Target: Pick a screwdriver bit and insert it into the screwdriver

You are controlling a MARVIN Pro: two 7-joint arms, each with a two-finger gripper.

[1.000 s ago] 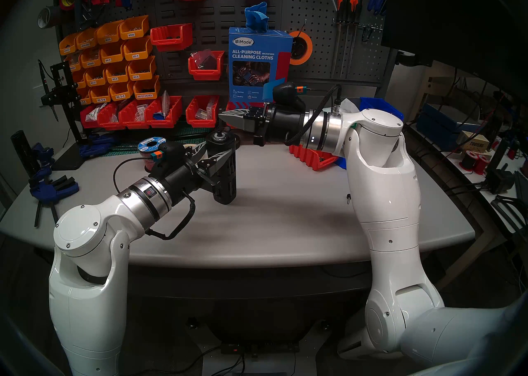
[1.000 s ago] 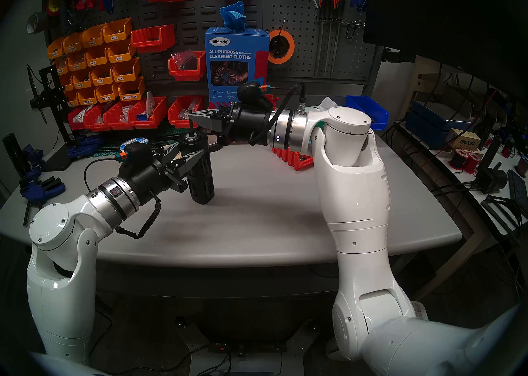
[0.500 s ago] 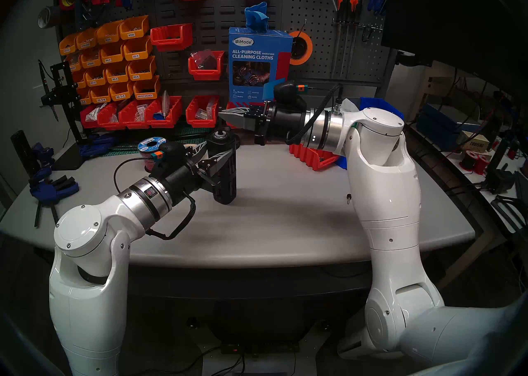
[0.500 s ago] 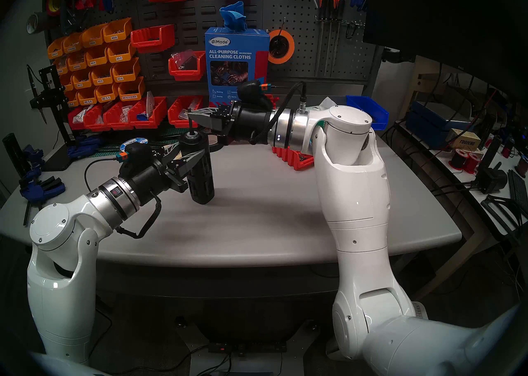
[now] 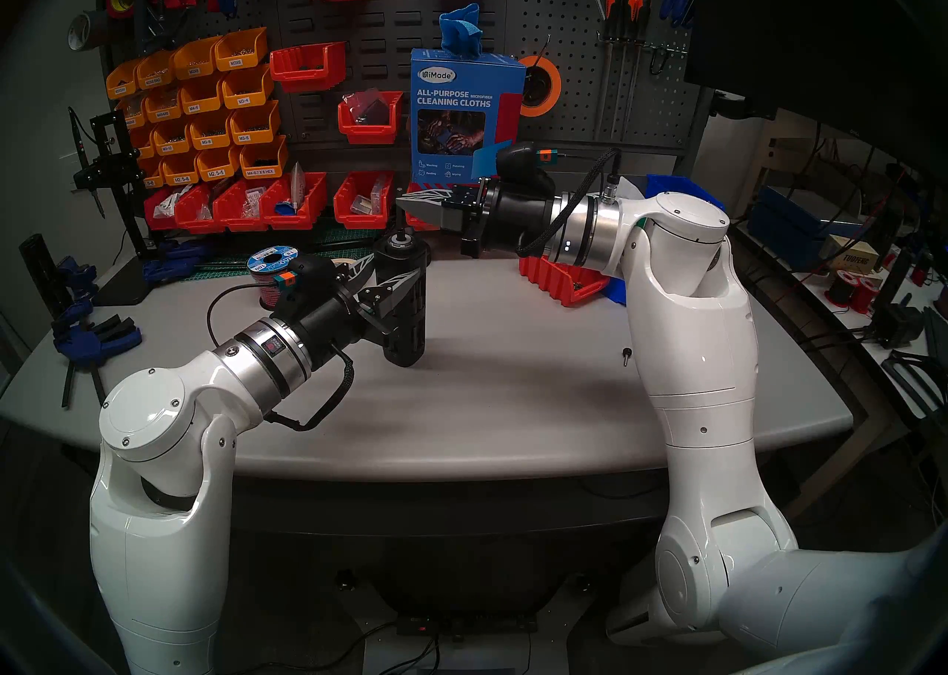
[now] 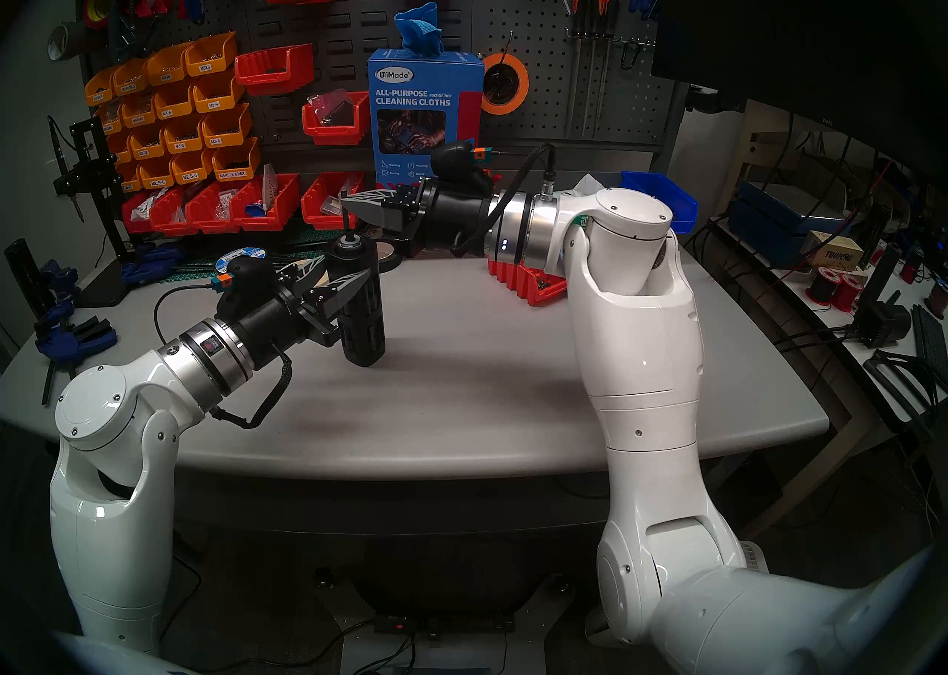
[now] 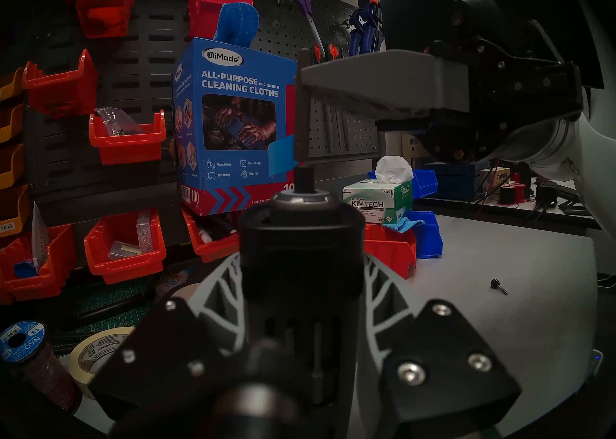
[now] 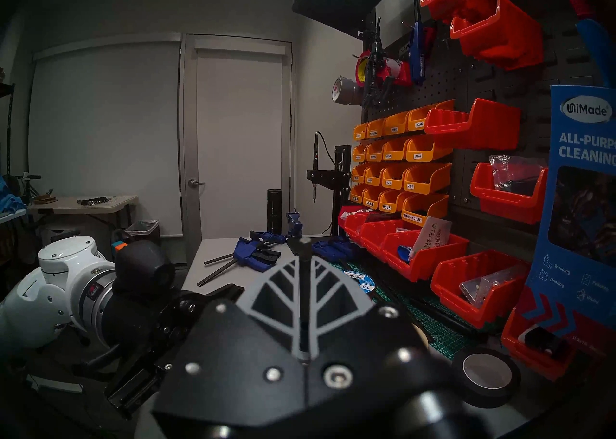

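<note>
The left wrist view alone shows how the parts meet: the screwdriver bit point(image 7: 299, 118) hangs upright from the tip of the right claw point(image 7: 305, 76), its lower end just above a dark stub standing in the silver-ringed socket of the screwdriver point(image 7: 300, 254); whether the two touch cannot be told. From the head views the bit point(image 5: 398, 221) is only a thin dark line between the right claw point(image 5: 405, 203) and the socket. The right wrist view shows the bit point(image 8: 304, 295) pinched between closed fingers, end-on, with the screwdriver out of sight below.

The left claw point(image 5: 392, 276) is clamped around the upright black screwdriver point(image 5: 405, 299), held above the grey counter point(image 5: 513, 376).

Only the left wrist view shows a Kimtech tissue box point(image 7: 378, 201), a white tissue poking out, sitting over a red bin. Red bins point(image 5: 302, 199) along the pegboard hold small clear bags; the orange bins point(image 5: 205, 99) hold screws, too small to tell apart. A blue cloth sticks out of the cleaning-cloth box point(image 5: 464, 115).

A small dark knob-headed piece point(image 5: 626, 356) lies alone on the counter, too small to identify.
</note>
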